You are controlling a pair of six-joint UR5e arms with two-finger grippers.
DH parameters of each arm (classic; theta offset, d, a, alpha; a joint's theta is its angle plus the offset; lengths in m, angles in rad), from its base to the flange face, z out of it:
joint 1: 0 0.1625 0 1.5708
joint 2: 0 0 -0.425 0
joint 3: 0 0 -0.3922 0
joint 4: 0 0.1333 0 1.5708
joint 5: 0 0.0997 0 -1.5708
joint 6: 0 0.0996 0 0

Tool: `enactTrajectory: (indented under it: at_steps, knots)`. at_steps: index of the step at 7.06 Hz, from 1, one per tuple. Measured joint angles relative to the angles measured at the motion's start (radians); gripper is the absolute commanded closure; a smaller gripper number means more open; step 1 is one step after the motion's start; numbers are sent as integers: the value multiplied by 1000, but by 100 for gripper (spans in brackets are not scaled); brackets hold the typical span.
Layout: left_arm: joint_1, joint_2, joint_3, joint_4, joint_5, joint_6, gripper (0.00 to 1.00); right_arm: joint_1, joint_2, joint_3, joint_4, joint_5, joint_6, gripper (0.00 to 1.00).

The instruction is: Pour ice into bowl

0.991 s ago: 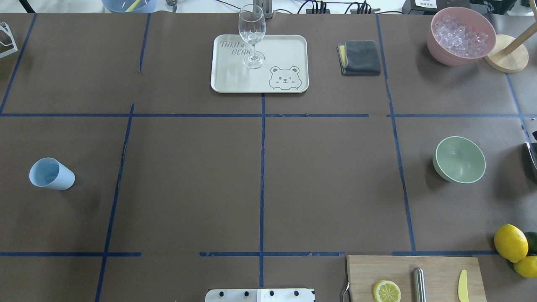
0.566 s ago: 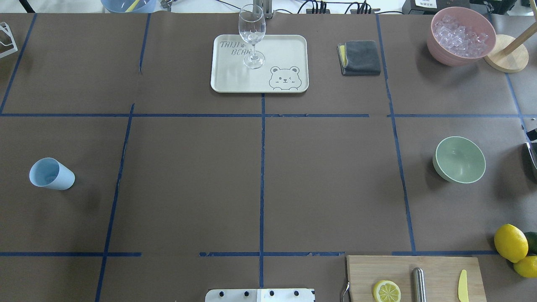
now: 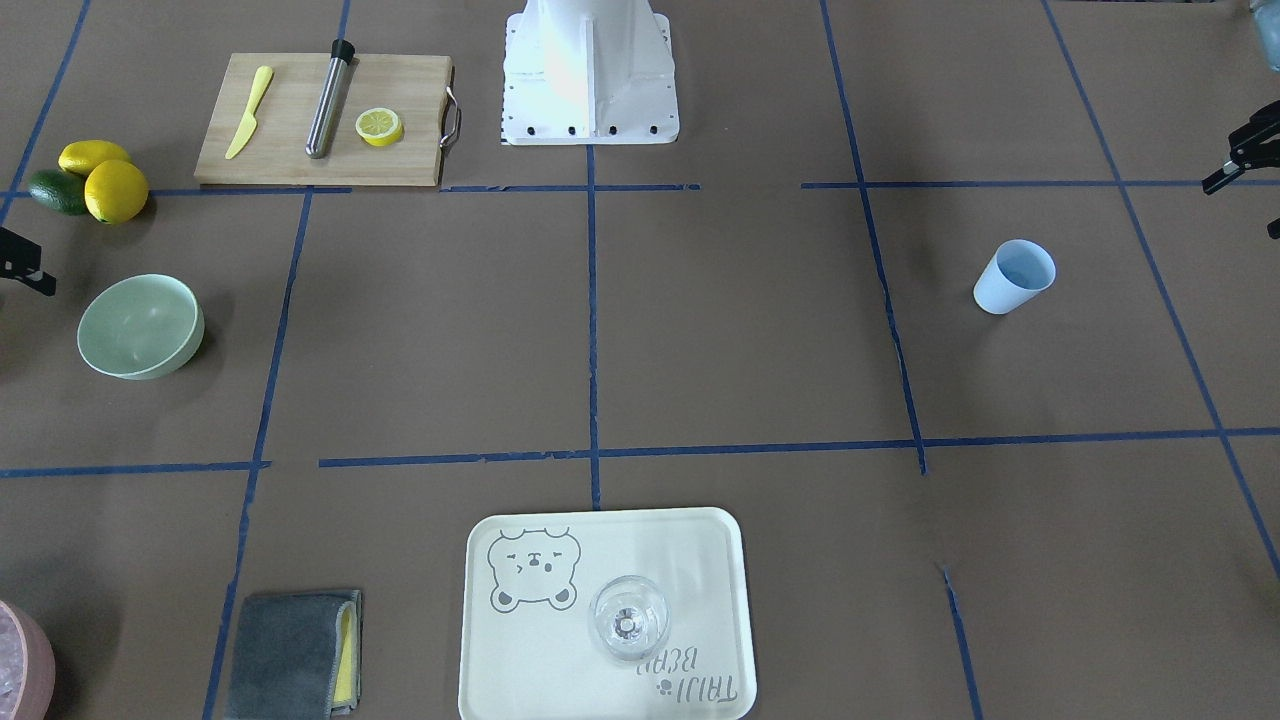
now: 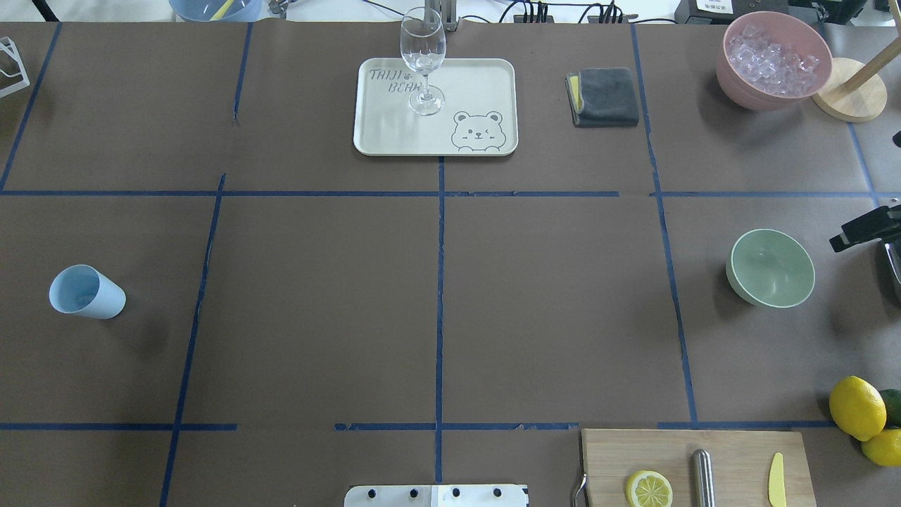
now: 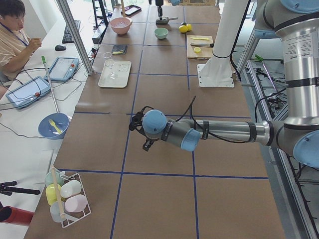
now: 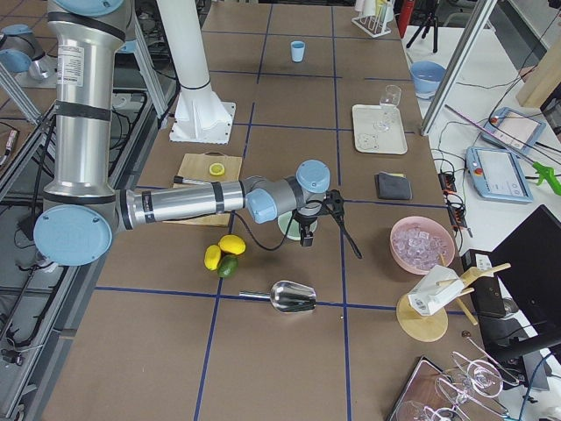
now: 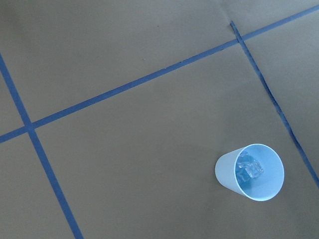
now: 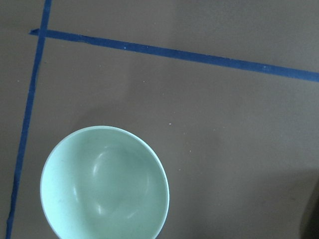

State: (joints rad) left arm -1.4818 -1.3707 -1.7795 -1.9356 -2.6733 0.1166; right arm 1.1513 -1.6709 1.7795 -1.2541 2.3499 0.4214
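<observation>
Moved slightly inward from the scene's right edge, right hand (image 4: pixel 855 234), grip not discernible, hovers beside empty round pale mint-green bowl (image 4: pixel 771 268), seemingly to brace it; clear ice cubes (image 7: pixel 249 168) sit in upright light-blue plastic cup (image 7: pixel 224 172), far left.

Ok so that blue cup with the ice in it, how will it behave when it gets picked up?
The blue cup looks like thin plastic holding only a few ice cubes, so it is probably light. It narrows toward its base, so a sideways nudge might tip it. Its smooth wall may be slippery.
</observation>
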Motion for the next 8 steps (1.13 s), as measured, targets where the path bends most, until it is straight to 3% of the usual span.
enactTrajectory:
  at_steps: [1,2,3,5,8]
  knots:
    - [0,0,-2,-1,-4,0,0,-66,-1,-30,100,-68,118,7]
    - [0,1,-5,-1,-5,0,0,-103,-1,-82,209,-102,208,27]
    - [0,1,-8,-2,-5,0,0,-121,-1,-145,310,-115,259,99]
    - [0,1,-11,-2,-5,0,0,-144,4,-216,425,-119,367,100]
    - [0,6,-14,-2,-5,-1,0,-155,9,-210,492,-86,443,100]
